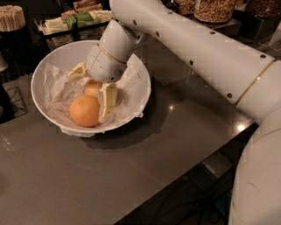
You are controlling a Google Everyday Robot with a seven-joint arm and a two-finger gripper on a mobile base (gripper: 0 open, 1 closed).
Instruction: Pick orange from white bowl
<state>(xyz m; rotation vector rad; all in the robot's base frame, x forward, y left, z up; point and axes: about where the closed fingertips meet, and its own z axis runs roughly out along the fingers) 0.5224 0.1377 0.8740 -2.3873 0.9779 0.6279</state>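
Note:
The white bowl (131, 70), lined with crumpled white paper, stands at the back left of the grey table. The deep-orange orange (84, 111) lies at the bowl's front. A paler, yellower orange (91, 88) lies just behind it. My gripper (91, 93) is down inside the bowl, open. One cream finger (106, 101) stands just right of the deep-orange orange, close to or touching it. The other finger (76, 70) is at the back left. The paler orange sits between the jaws, partly hidden under the wrist. Nothing is gripped.
The white arm (197, 52) reaches in from the right over the table. A tray of packets (74, 21) and a cup of sticks (11, 17) stand behind the bowl. Jars (215, 9) stand at the back right. The table's front edge (175, 176) runs diagonally at lower right.

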